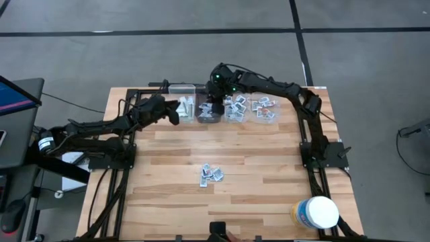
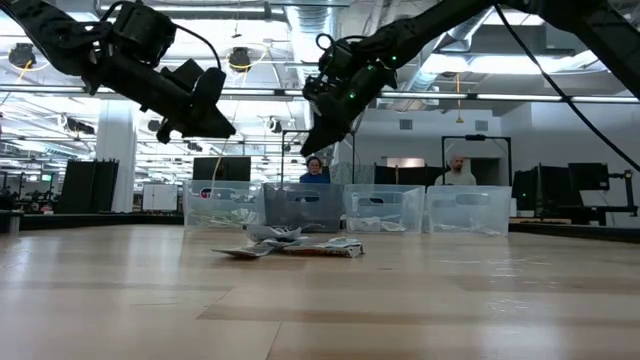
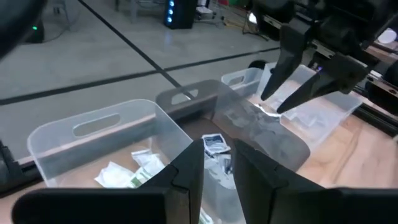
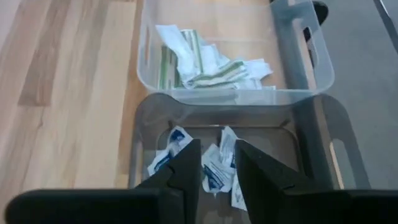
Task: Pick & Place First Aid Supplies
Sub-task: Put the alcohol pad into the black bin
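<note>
From above, the right hand [image 1: 210, 107] hovers over the grey bin [image 1: 209, 114]; loose packets [image 1: 211, 174] wait mid-tabletop [image 1: 255, 202]. Its wrist view shows fingers parted, empty, likely just dropping packets [image 4: 211, 163] inside. The left hand [image 1: 176, 111], slightly parted and empty, waits beside.

The right gripper [image 3: 273, 107] hangs with parted fingers over a grey bin [image 3: 249, 134] holding packets [image 3: 214, 144].

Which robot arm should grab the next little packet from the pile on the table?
Probably the left. The right gripper hangs over the grey bin, jaws apart with nothing between them. The left gripper hovers at the clear bin, empty too, and seems about as near the packet pile.
</note>
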